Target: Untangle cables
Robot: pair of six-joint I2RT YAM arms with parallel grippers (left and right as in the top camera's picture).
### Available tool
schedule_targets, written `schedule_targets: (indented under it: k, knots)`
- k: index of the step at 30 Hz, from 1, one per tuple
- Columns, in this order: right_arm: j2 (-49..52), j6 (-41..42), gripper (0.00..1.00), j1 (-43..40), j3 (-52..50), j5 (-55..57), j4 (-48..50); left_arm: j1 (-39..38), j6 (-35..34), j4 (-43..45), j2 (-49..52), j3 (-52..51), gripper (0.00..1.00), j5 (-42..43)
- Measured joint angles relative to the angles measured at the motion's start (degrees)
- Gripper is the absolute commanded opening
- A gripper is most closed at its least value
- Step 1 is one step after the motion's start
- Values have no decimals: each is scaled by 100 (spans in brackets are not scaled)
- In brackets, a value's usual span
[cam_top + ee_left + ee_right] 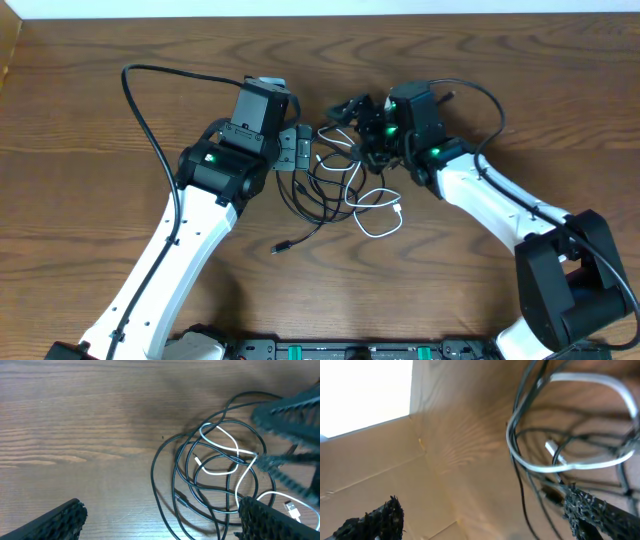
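Cables (340, 185): tangled heap near the surface's (100, 120) middle, lying between left gripper (297, 150) and right gripper (362, 128) so either reaches. Left: spread wide, empty, alongside. Right: spread wide above loops, holding nothing

— What sort of place is this?
— A robotics lab bench, it seems. A left arm (170, 262) and right arm (497, 197), white and black, rise from a black rail (340, 351) at 6 o'clock of a wood-grain table (80, 150); cardboard (370, 475) walls one side.

Black cables (153, 467), one white cable (216, 473) — brown woodgrain table (80, 200).
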Motion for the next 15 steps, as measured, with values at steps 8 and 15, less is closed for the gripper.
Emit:
schedule_targets:
  k: [8,15]
  knots:
    - [2,789,99,323,0,616,-654,0,-2,0,0,0,98,0]
    - [2,1261,99,424,0,1429,-721,0,0,0,0,0,97,0]
